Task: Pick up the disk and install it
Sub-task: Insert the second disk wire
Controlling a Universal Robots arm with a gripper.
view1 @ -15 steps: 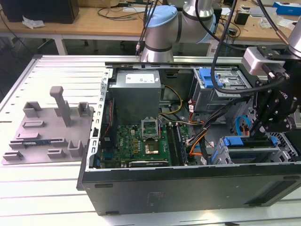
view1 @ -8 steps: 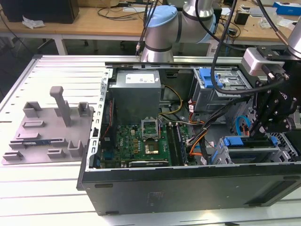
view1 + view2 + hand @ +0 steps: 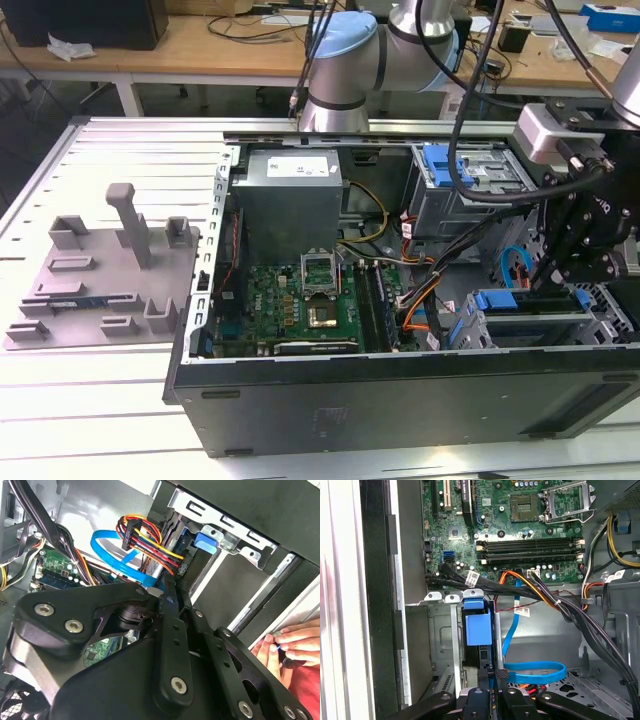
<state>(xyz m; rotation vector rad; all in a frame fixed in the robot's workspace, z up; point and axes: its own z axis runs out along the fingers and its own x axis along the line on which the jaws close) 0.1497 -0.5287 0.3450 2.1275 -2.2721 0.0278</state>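
Exterior view: open case (image 3: 400, 400) lies on the worktop (image 3: 100, 420). My arm is down at the right end, with the pincer (image 3: 565, 275) sunk into the near-right drive cage (image 3: 610, 315). The disk (image 3: 525, 301) sits there on edge in its blue carrier, right under the pincer, near the case's front wall.

First wrist view: looking down along the pincer (image 3: 495, 677). The fingers (image 3: 504, 674) are drawn close together on a thin dark slab edge, so it looks clenched on the disk (image 3: 479, 627), whose blue carrier end pokes out ahead in the cage slot. The motherboard (image 3: 520, 530) is beyond it, a blue data cable (image 3: 535, 672) loops just beside the fingers and a black cable bundle (image 3: 570, 610) crosses close by.

Second wrist view: the pincer (image 3: 167, 597) linkage converges toward the cage (image 3: 240, 535). A blue tab (image 3: 207, 540) is on the cage rim. A person's hand (image 3: 295, 645) is outside the case wall.

Handling, my call: rigid and dense for its size, with a smooth metal shell that is slippery on the flat faces. It won't like knocks or twisting. The plastic carrier flexes a bit, so I'd hold across the thin body near the middle of the long edge, not by the carrier rails or the connector end. Loose cables nearby could snag.
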